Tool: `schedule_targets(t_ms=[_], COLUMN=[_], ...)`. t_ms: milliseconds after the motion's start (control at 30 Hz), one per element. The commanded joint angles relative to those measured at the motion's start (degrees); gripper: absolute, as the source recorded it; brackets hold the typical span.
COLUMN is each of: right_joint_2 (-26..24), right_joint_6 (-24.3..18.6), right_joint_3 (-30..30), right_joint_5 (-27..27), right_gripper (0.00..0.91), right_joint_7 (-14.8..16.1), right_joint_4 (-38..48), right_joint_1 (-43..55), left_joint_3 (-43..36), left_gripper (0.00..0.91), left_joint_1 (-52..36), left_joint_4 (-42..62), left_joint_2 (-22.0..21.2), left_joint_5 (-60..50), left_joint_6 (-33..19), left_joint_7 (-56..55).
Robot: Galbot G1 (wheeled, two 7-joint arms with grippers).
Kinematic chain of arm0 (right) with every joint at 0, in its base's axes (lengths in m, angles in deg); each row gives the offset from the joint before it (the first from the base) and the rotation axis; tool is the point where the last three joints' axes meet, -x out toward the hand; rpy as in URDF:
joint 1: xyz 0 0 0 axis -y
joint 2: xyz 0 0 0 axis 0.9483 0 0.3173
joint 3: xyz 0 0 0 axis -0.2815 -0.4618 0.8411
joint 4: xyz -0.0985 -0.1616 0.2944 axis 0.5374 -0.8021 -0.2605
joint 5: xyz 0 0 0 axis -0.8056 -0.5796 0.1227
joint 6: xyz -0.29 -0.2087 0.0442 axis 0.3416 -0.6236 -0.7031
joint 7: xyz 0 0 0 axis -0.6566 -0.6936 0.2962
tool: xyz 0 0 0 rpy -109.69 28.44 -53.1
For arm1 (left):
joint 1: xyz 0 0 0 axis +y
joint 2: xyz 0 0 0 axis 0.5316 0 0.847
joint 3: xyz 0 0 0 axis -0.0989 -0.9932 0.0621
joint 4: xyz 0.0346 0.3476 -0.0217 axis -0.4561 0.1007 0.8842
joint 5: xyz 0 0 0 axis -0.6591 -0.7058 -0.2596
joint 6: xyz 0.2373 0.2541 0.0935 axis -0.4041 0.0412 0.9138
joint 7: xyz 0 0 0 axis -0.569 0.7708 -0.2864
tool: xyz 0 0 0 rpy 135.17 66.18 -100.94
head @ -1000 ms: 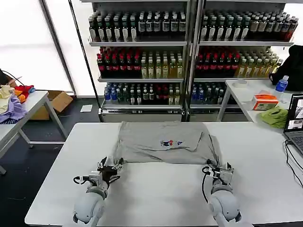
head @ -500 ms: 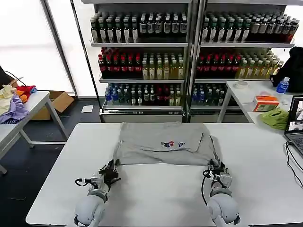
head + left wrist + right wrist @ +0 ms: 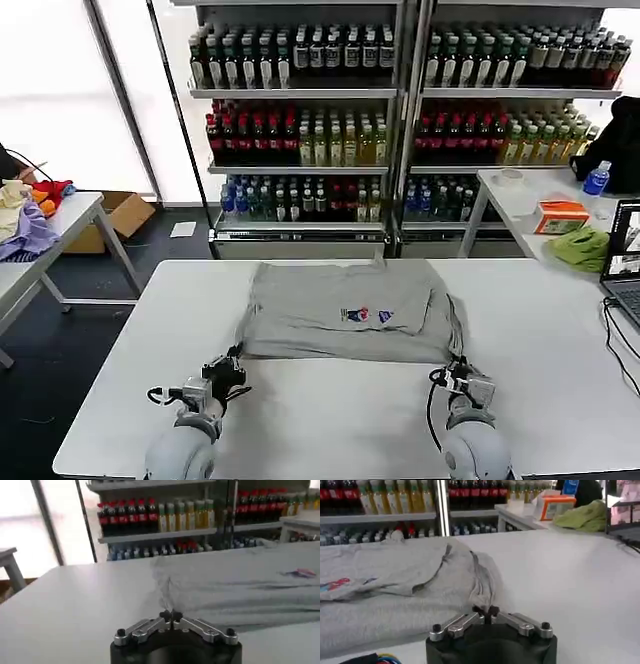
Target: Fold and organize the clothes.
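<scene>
White table point(image 3: 560, 330) bears folded grey shirt point(image 3: 340, 310), corners pinched by both end effectors.

A broad white rectangular desk point(image 3: 560, 330) filled the lower half of the frame. Behind it, across the upper centre, stood tall metal shelving racks point(image 3: 405, 130) packed with rows of dark, red, yellow and green drink bottles point(image 3: 300, 140). Bright white windows point(image 3: 60, 100) glowed at upper left, above a dark floor point(image 3: 60, 340). A second white side table point(image 3: 70, 225) sat at the left edge, with an open cardboard box point(image 3: 120, 215) on the floor beside it. Another white table point(image 3: 520, 195) stood at the right edge.
</scene>
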Motion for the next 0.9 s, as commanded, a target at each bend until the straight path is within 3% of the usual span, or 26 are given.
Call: schedule_targets(t_ms=[33, 167, 333, 567, 600, 633, 733, 767, 800, 833, 900], right_joint_2=[-0.79, -2.34, -6.45, -5.81, -5.37, -5.16, -4.69, -4.61, -4.53, -4.46, -4.09], right_joint_6=[-0.66, -2.39, -5.59, -7.8, -7.72, -7.56, -7.78, -7.85, -7.97, -8.01, -8.16], right_joint_3=[1.3, 1.06, 6.45, 6.09, 5.75, 5.59, 5.22, 5.12, 5.09, 5.09, 5.38], right_joint_5=[-1.91, -6.32, -4.6, -4.57, -4.84, -4.89, -5.76, -6.23, -6.44, -6.7, -6.7], right_gripper=[0.0, 0.0, 0.0, 0.0, 0.363, 0.907, 0.907, 0.907, 0.907, 0.907, 0.907], right_joint_7=[-2.41, -5.56, -6.52, -9.38, -9.61, -9.87, -10.02, -10.09, -10.23, -10.49, -11.21], right_joint_4=[-17.01, -19.79, -20.71, -18.95, -19.04, -19.23, -20.27, -20.64, -21.05, -21.54, -23.36], right_joint_1=[-13.77, -22.82, -32.22, -37.32, -37.32, -37.34, -37.81, -37.98, -38.07, -38.13, -38.29], left_joint_3=[1.38, 2.53, 4.18, 2.48, 2.06, 1.99, 1.74, 1.53, 1.18, 0.78, 0.03], left_gripper=[0.0, 0.0, 0.0, 0.01, 0.0, 0.01, 0.05, 0.353, 0.715, 0.907, 0.907], left_joint_1=[13.43, 22.91, 37.6, 40.45, 40.52, 40.47, 39.04, 38.88, 39.1, 39.55, 39.78], left_joint_4=[-16.46, -24.24, -29.62, -25.02, -24.78, -24.68, -23.44, -23.51, -23.99, -24.41, -25.49], left_joint_2=[3.33, 5.1, 8.26, 5.91, 5.81, 5.83, 5.34, 5.13, 5.07, 4.88, 4.6], left_joint_5=[0.04, -0.11, 0.37, -1.12, -1.65, -1.72, -1.95, -1.96, -2.28, -2.71, -2.94], left_joint_6=[-0.25, -0.78, -1.39, -3.48, -3.63, -3.67, -3.11, -3.0, -2.98, -2.89, -2.33], left_joint_7=[-1.15, -1.97, -3.2, -4.36, -4.25, -4.2, -4.61, -4.66, -4.6, -4.5, -4.51])
